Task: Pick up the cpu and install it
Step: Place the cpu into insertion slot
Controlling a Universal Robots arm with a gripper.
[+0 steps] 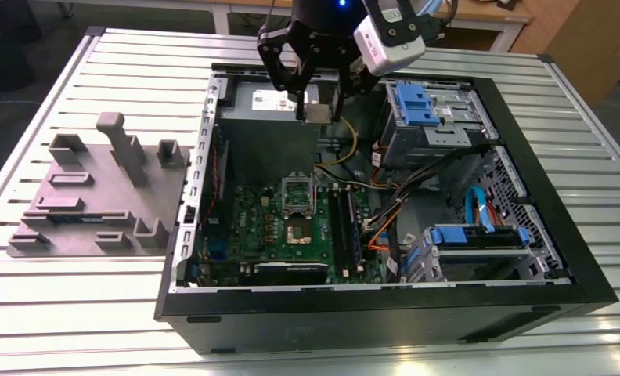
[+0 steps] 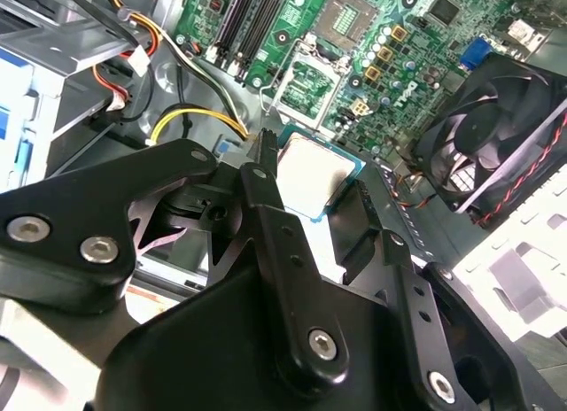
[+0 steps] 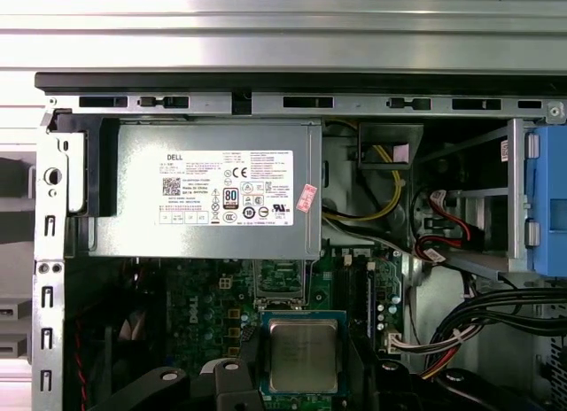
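The gripper [image 1: 319, 108] hangs over the open computer case [image 1: 394, 307], its fingers [image 2: 266, 216] clamped on two edges of the cpu [image 3: 303, 353] — pale top up, above the green board [image 1: 237, 227] and not yet over the open socket [image 1: 301, 229]. The hold looks thin, so the chip could slip or tilt; landing skewed or turned wrong would likely bend the socket's pins — and the yellow wires [image 2: 190, 119] near the fingers might snag
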